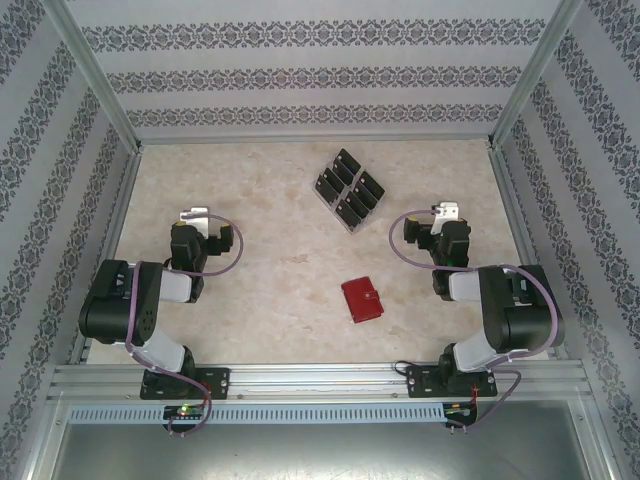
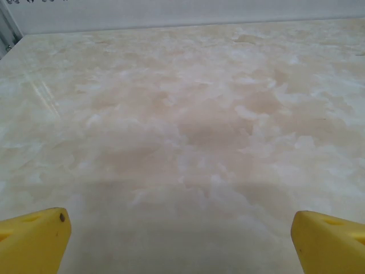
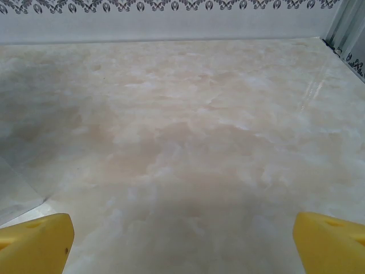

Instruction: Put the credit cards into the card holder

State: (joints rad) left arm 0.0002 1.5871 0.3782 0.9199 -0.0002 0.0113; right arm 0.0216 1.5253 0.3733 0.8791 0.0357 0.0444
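Counts: one red card holder (image 1: 362, 299), about eight black credit cards (image 1: 350, 188) (the exact number is hard to read from above), one clear plastic rack (image 1: 347, 222), and two arms are showing.
Card holder, material and shape: it is looking like red leather, a small rectangle folded shut and lying flat on the bench (image 1: 270, 270).
Card holder, heading: its long axis is running from near to far, with the far end leaning a little left. The snap tab (image 1: 378, 296) is sitting on the right long edge and pointing toward the right arm.
Cards, material and shape: they are thin, dark rectangles with faint light marks, standing tilted in the rack's slots in two side-by-side rows.
Cards, place: they are sitting straight beyond the card holder, well apart from it, and the rack is lying diagonally to it.
Bench surface: it is showing a glossy beige marble pattern, cloudy and smooth.
Left pincer (image 1: 193, 214): it is hovering left of and beyond the card holder, well apart. In its wrist view (image 2: 182, 242) the yellow fingertips (image 2: 31, 240) are standing wide at the two lower corners, holding nothing, with bare marble between them.
Right pincer (image 1: 445, 211): it is hovering right of and beyond the card holder, nearer to it than the left one. In its wrist view (image 3: 182, 242) it is likewise spread wide and gripping nothing.
Walls: they are carrying white paper with grey ornamental bands.
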